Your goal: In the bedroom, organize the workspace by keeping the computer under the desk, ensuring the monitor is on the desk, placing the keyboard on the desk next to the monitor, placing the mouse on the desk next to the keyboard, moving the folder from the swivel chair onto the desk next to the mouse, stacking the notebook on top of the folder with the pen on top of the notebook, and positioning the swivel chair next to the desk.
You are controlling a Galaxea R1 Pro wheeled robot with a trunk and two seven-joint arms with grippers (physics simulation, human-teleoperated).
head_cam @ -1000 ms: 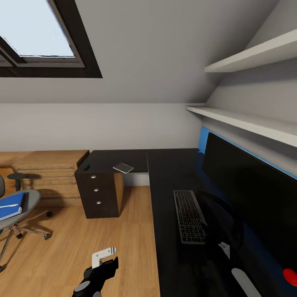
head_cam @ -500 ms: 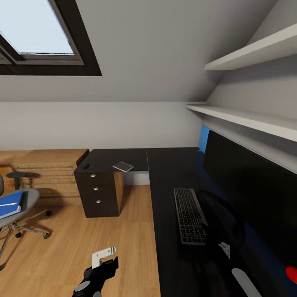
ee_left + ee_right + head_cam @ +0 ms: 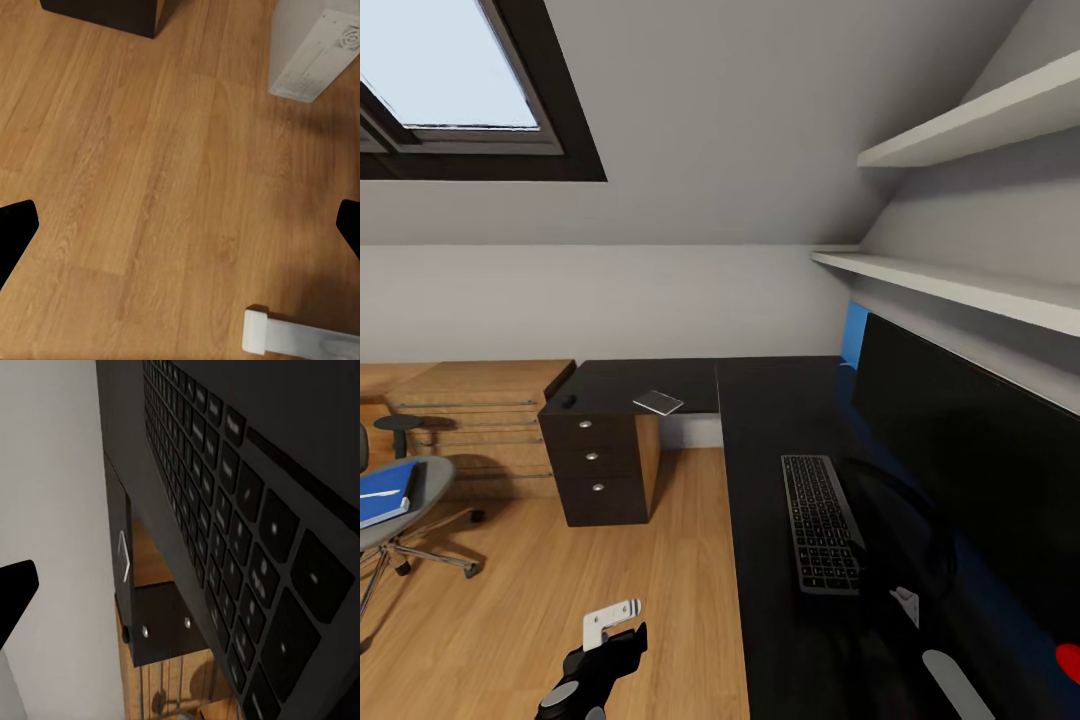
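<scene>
Head: slim dark-keyed keyboard (image 3: 818,522) lies flat on the glossy black L-shaped desk (image 3: 760,420), just left of the wide black monitor (image 3: 970,460); bright blue folder (image 3: 382,494) sits on the grey swivel chair (image 3: 420,490), far left, not yet fetched. Left wrist: jaws wide, empty, over wood floor (image 3: 150,172); light grey tower computer (image 3: 311,49) stands there. Right wrist: close over the keys; jaw state can't tell.

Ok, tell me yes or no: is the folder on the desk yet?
No, the folder lies on the chair seat, away from the desk.
</scene>
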